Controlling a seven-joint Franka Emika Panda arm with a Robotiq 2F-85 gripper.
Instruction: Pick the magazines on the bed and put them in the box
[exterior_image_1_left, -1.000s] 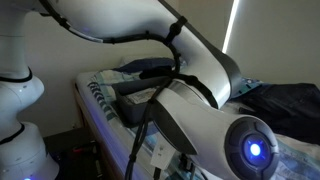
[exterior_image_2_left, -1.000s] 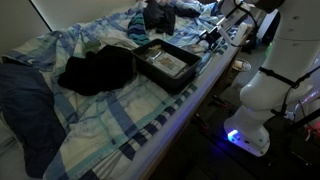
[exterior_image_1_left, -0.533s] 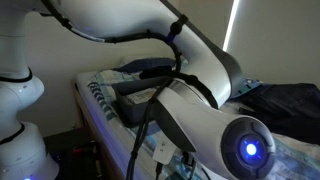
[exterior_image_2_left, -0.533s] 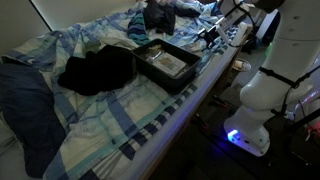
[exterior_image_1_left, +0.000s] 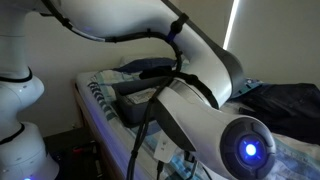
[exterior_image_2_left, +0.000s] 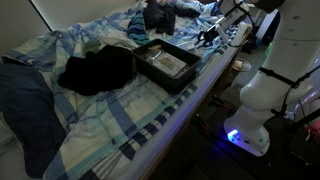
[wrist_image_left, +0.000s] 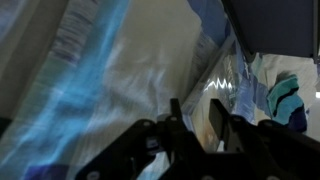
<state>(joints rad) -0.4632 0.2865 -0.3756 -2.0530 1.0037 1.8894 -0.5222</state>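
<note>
In the wrist view my gripper (wrist_image_left: 197, 103) hangs low over the pale sheet of the bed (wrist_image_left: 100, 80). Its two dark fingers stand a short way apart. A clear plastic packet with something tan inside (wrist_image_left: 203, 128) lies between them, and I see no contact. In an exterior view the gripper (exterior_image_2_left: 208, 38) is at the bed's edge, just beyond the far end of the dark shallow box (exterior_image_2_left: 170, 82). That box stands on the checked bed (exterior_image_2_left: 120, 120). In an exterior view the arm hides part of the box (exterior_image_1_left: 128, 100). No navy magazine is visible.
A dark bundle of cloth (exterior_image_2_left: 95, 70) lies beside the box. A blue garment (exterior_image_2_left: 25, 110) covers the bed's near corner, and more clothes (exterior_image_2_left: 160, 15) are heaped at the far end. My white base (exterior_image_2_left: 255, 100) stands on the floor by the bed's striped edge.
</note>
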